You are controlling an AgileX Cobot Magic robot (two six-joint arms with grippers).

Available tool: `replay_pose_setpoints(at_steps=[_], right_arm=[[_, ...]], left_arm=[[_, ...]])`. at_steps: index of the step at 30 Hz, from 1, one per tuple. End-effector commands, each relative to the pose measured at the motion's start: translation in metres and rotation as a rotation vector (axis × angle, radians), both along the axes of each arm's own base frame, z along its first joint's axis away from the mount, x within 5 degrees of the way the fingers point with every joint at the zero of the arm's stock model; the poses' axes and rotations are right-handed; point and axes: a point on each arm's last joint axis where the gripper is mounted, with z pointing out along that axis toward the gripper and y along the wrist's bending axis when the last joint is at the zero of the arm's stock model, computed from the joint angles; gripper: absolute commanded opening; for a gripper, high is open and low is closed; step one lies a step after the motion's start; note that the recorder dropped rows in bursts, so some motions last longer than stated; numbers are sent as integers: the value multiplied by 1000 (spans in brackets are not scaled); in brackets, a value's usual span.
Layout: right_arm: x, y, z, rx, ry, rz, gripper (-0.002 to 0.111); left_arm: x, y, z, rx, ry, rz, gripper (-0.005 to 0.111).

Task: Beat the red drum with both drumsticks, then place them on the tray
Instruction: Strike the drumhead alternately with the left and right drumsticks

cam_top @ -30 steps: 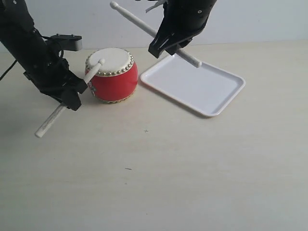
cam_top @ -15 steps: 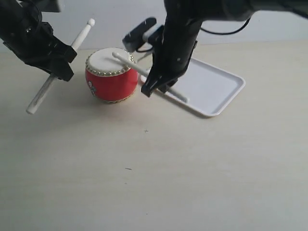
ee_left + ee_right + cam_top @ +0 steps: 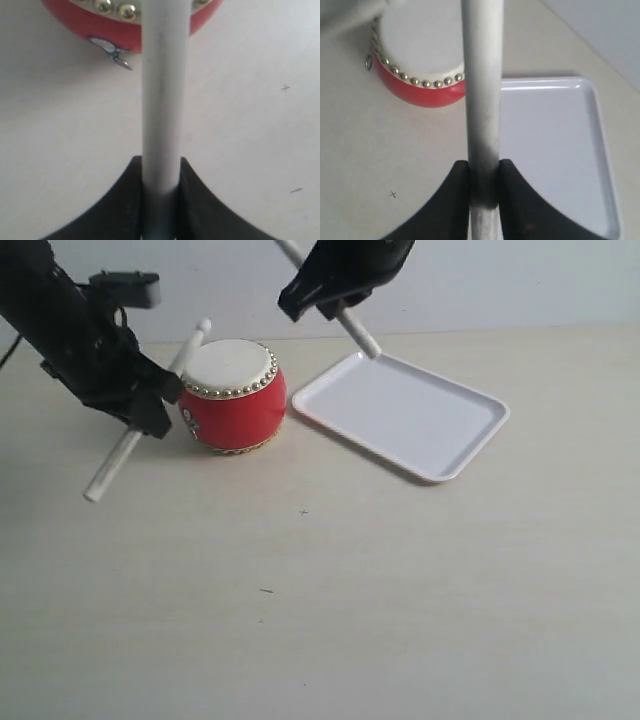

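Left drumstick [image 3: 118,458] is pinched by left jaws, tip near red drum [image 3: 236,410]. Right drumstick [image 3: 356,330] is pinched by right jaws, raised near tray [image 3: 420,430] at table [image 3: 320,590] far edge.

A pale, cream-coloured table [image 3: 380,600] is shown, with two things set directly on it. The red drum [image 3: 235,412] is stood upright toward the far left, its cream drumhead turned upward and ringed with silvery studs. The white tray [image 3: 410,420] is laid flat just beside the drum on its right, angled to the table's far edge. A few small dark specks [image 3: 303,511] are scattered over the nearer surface.
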Motion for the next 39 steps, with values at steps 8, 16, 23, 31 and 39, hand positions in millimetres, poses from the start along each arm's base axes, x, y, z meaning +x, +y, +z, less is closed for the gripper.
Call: replay_pose_setpoints(at_steps=[8, 16, 23, 31, 39], right_arm=[[-6, 8, -40, -33, 166, 110, 0], [9, 22, -151, -138, 395, 126, 0], [2, 17, -94, -89, 338, 105, 0], [-36, -8, 30, 58, 91, 122, 0], [-36, -3, 24, 115, 100, 121, 0]], left_arm=[[6, -9, 11, 17, 101, -39, 0], [-25, 0, 105, -54, -130, -18, 0], [-27, 1, 106, -63, -175, -5, 0], [-8, -3, -14, 20, 44, 10, 0], [1, -7, -42, 44, 152, -8, 0]])
